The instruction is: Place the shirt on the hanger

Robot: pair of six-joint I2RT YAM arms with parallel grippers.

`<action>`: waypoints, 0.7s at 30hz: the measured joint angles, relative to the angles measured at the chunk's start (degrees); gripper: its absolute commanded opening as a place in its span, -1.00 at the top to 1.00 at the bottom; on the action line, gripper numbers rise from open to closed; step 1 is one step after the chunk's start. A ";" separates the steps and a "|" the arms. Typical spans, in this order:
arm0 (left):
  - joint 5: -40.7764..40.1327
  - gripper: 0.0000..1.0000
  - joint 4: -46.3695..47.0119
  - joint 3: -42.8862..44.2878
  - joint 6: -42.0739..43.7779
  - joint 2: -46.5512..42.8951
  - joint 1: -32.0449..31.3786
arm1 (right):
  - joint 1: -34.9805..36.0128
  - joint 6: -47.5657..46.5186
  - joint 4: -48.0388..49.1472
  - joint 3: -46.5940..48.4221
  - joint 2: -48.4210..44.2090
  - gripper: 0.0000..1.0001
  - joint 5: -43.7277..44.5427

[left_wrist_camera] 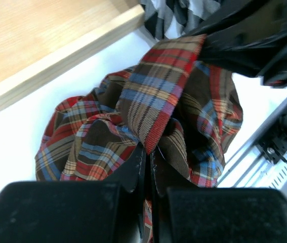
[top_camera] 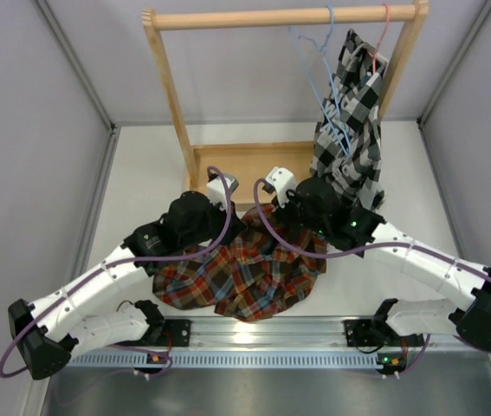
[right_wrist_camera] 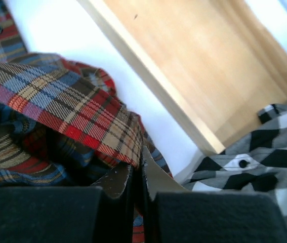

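Your left tool (left_wrist_camera: pixel 147 152) is pinching a fold of the shirt (top_camera: pixel 236 273), jaws pressed together on the cloth. The shirt is lying crumpled on the tabletop (top_camera: pixel 141 191), just in front of the wooden rack's (top_camera: pixel 169 87) base. Your right tool (right_wrist_camera: pixel 137 164) is clamping the shirt's banded edge. The hanger (top_camera: pixel 331 30) is hanging from the rack's rail, overlapping the black-and-white checked shirt (top_camera: pixel 349 130).
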 measured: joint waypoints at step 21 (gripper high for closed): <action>-17.57 -0.17 -2.99 1.66 0.46 1.38 -7.39 | -1.36 11.10 -14.19 12.11 5.95 1.00 6.27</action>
